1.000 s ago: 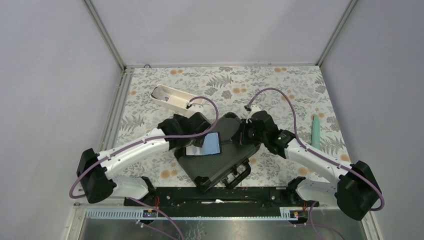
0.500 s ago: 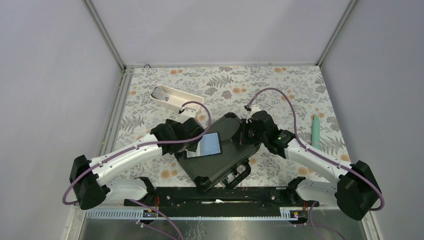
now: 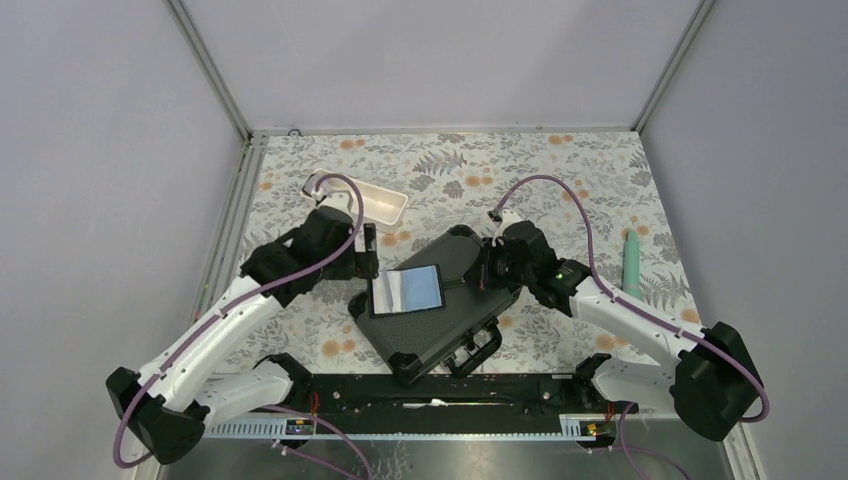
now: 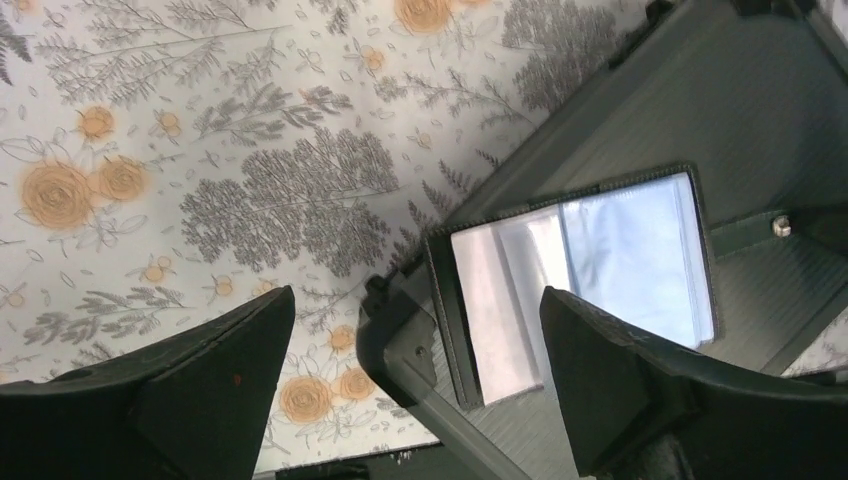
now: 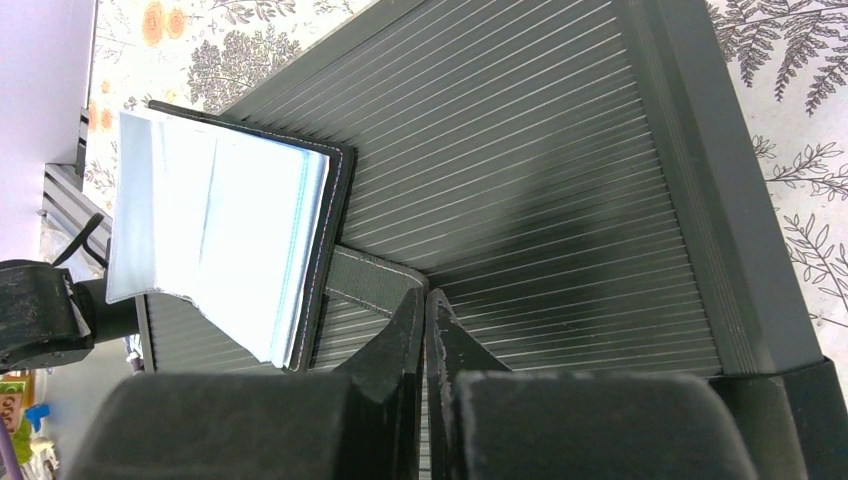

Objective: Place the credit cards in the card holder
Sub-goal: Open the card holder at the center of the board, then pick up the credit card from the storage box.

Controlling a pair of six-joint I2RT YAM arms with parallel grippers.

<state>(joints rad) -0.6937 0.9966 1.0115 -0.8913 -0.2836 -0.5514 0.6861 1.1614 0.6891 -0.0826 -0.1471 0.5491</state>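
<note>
The card holder (image 3: 407,290) lies open on the black hard case (image 3: 440,330), pockets up. Its right half is grey-blue and a pale rectangle (image 4: 500,290) covers its left half; I cannot tell if that is one of the credit cards. No loose card shows. My right gripper (image 3: 487,272) is shut, its tips (image 5: 425,295) pinching the end of the holder's snap tab (image 5: 370,280). My left gripper (image 3: 368,255) hangs wide open and holds nothing. It is left of the holder (image 4: 580,270), above the case's corner (image 4: 400,340).
A long white tray (image 3: 385,203) lies at the back left, partly under the left arm. A pale green stick (image 3: 632,262) rests at the right edge of the flowered cloth. The case's handle (image 3: 478,350) points toward the arm bases.
The left gripper has pulled back to the left, off the card holder, and opened wider, baring the holder's left half. The right gripper has stayed put.
</note>
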